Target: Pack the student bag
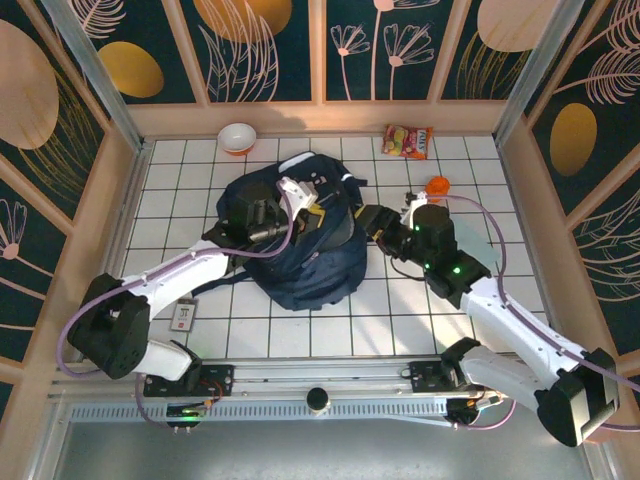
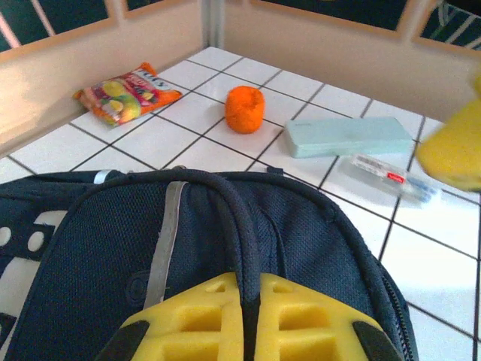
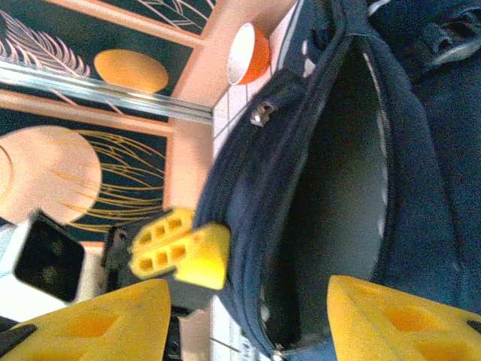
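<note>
My left jaws are clamped tight on the mouth rim of the bag [image 1: 312, 272], which lies on the tabletop [image 1: 300, 335] directly beneath and ahead of them. My right jaws stand well apart, gripping nothing, and the bag's unzipped mouth [image 3: 331, 188] gapes just in front of them. The fabric looks soft and floppy, so I expect the mouth to sag if released. The handle and the firmer zip rim [image 3: 234, 210] seem the best holds, not the slack panels.
</note>
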Controlling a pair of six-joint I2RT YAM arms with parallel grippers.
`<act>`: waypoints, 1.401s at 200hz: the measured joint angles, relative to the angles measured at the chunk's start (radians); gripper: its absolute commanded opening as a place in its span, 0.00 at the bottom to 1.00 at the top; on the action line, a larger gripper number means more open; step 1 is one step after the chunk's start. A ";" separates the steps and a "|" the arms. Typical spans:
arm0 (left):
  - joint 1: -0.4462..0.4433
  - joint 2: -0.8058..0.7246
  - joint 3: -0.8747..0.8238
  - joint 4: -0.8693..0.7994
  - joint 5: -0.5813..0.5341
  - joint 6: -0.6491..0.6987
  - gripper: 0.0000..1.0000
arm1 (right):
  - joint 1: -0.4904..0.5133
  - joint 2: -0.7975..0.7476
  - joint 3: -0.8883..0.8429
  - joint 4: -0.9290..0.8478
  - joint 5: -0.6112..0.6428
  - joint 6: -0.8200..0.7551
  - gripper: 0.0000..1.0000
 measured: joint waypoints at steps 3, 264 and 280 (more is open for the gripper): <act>0.002 -0.002 -0.004 0.000 0.009 0.009 0.00 | -0.001 0.010 0.000 0.010 -0.010 0.011 0.63; 0.015 -0.444 -0.098 -0.495 -0.006 -0.191 0.49 | 0.153 0.478 0.023 0.536 -0.026 0.483 0.00; 0.015 -0.486 -0.111 -0.552 -0.033 -0.250 0.50 | 0.161 0.478 0.038 0.536 -0.002 0.483 0.00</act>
